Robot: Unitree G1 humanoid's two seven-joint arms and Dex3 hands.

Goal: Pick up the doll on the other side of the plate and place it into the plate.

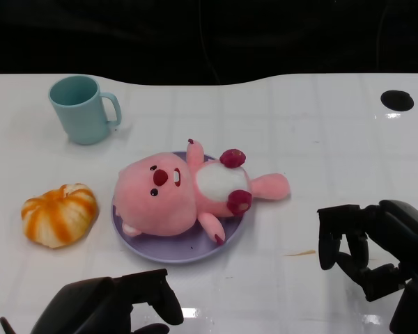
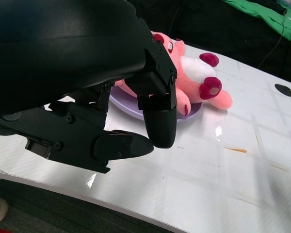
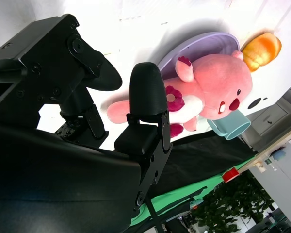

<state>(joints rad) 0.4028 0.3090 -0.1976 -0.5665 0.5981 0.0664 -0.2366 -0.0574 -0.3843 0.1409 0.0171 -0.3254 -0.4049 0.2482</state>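
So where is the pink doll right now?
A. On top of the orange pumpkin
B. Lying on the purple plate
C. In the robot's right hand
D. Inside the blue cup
B: the pink doll lies across the purple plate, and neither the left hand nor the right hand holds it.

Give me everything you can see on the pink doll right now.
The pink doll is a soft plush animal with a big round head, dark eyes, dark red nose, white belly and dark red paw pads. It lies on its back across the purple plate, head toward the orange pumpkin toy, one pink end overhanging the rim onto the table. Neither hand touches it.
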